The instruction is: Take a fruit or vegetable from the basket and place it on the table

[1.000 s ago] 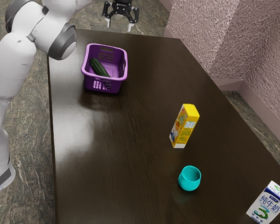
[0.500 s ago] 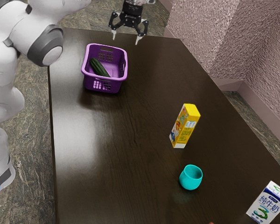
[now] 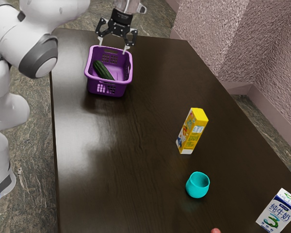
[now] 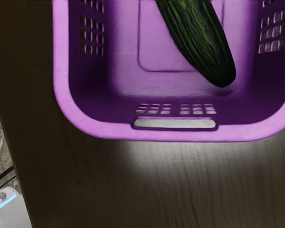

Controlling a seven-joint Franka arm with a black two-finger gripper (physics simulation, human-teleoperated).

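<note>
Clearly the claw (image 3: 112, 47) is released: its fingers stand apart with nothing between them, by the far rim of the basket (image 3: 109, 89). The cucumber (image 3: 103, 70) lies slantwise inside, at the far end of the surface (image 3: 136, 170), toward the exterior view's left.

The first risk, I judge, is the rim. Going straight down from here could land a finger on it or outside it, because the claw seems too far back from the cucumber's middle. Spread this wide, the fingers might also catch a wall and shove the basket along. Should the claw not be turned to close across the slant, the smooth, rounded skin could roll or squirt out. A pinch near one end would probably let the other sag and snag on the rim during the lift, perhaps dragging the basket too. Once set down, the cucumber could roll, and the surface's left edge is the closer danger. Carried low toward the near right, it might topple the tall yellow carton (image 3: 191, 132) or bump the cup (image 3: 197, 185).

As for writing, the milk carton (image 3: 280, 212) at the near right reads "纯牛奶", pure milk, in blue, with a big green "3" below; its smaller print is illegible. The yellow carton has coloured pictures and lettering too small to read, so I can name no brand.
</note>
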